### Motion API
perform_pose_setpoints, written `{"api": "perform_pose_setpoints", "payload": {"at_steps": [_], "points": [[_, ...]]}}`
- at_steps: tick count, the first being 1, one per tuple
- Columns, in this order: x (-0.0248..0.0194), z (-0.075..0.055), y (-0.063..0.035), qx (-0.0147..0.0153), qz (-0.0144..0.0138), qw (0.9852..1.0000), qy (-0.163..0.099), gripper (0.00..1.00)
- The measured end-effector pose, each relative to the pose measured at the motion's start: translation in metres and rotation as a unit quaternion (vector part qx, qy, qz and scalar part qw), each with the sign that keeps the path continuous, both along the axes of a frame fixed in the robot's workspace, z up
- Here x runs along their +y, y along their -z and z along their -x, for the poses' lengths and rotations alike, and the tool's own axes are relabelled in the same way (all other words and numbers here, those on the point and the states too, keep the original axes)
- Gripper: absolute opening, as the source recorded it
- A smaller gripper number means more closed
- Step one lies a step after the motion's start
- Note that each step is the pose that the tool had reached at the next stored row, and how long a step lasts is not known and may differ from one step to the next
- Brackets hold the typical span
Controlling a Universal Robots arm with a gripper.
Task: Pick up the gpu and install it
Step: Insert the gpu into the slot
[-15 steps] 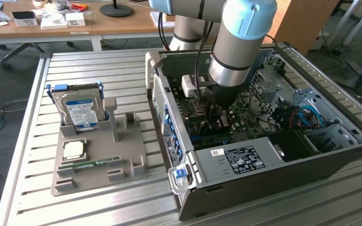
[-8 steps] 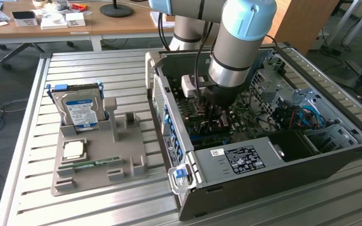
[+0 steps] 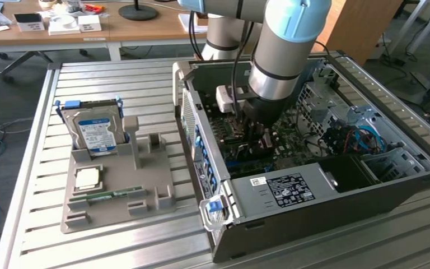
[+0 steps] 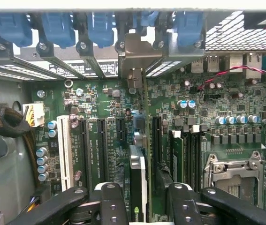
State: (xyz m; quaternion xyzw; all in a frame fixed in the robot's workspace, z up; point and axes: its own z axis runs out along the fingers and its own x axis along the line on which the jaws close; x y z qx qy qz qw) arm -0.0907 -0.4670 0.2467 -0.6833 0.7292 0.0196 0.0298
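Seen edge-on in the wrist view, the gpu (image 4: 139, 176) stands upright in a slot of the green motherboard (image 4: 100, 108). Its silver end bracket (image 4: 140, 51) sits against the rear slot openings of the case. My gripper (image 4: 142, 204) straddles the card and is open, with a black finger (image 4: 111, 204) on each side and a gap to the card showing on one side. In the exterior view the arm reaches down into the open computer case (image 3: 312, 190), and the gripper (image 3: 258, 131) is low over the board.
Blue slot clips (image 4: 53, 28) line the case's rear wall. A memory module (image 4: 177, 154) and the CPU socket (image 4: 233, 171) lie beside the card. On the exterior view's left, a grey fixture (image 3: 159, 193) holds a hard drive (image 3: 92, 131), a chip (image 3: 88, 178) and a memory stick (image 3: 114, 194).
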Motion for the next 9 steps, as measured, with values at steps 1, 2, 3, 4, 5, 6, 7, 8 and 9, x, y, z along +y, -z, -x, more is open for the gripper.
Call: {"api": "perform_pose_setpoints", "payload": {"at_steps": [1,2,3,4,5,6,7,8,9], "points": [[0.0000,0.0000,-0.0005,0.0000,0.0000,1.0000,0.000,0.41],[0.0000,0.0000,-0.0005,-0.0001,-0.0001,1.0000,0.000,0.41],[0.0000,0.0000,-0.0005,0.0000,-0.0001,1.0000,0.000,0.41],[0.0000,0.0000,-0.0005,-0.0001,-0.0001,1.0000,0.000,0.41],[0.0000,0.0000,-0.0005,0.0000,-0.0001,1.0000,0.000,0.41],[0.0000,0.0000,-0.0005,0.0000,-0.0001,1.0000,0.000,0.41],[0.0000,0.0000,-0.0006,0.0000,0.0000,1.0000,0.000,0.41],[0.0000,0.0000,-0.0006,0.0000,0.0000,1.0000,0.000,0.41],[0.0000,0.0000,-0.0006,0.0000,-0.0001,1.0000,0.000,0.41]]}}
